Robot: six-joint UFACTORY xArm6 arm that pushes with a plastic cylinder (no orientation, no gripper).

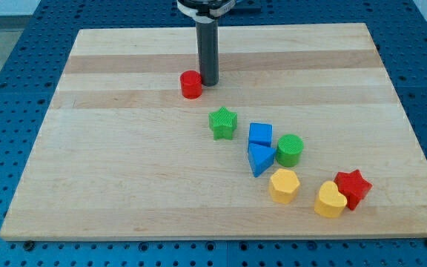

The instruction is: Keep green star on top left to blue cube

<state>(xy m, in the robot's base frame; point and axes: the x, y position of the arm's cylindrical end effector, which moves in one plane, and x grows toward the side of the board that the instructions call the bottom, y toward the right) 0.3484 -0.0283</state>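
The green star [223, 122] lies near the middle of the board. The blue cube [260, 134] sits just to its right and slightly lower, a small gap between them. My tip [209, 81] rests on the board above and a little left of the green star, touching the right side of a red cylinder [191, 84]. The tip stands well apart from the star and the cube.
A blue triangular block [259, 159] lies right below the blue cube, with a green cylinder [289, 150] to its right. A yellow hexagon [284, 185], a yellow heart [330, 199] and a red star [353, 188] lie toward the view's bottom right. The wooden board [124, 178] sits on a blue perforated table.
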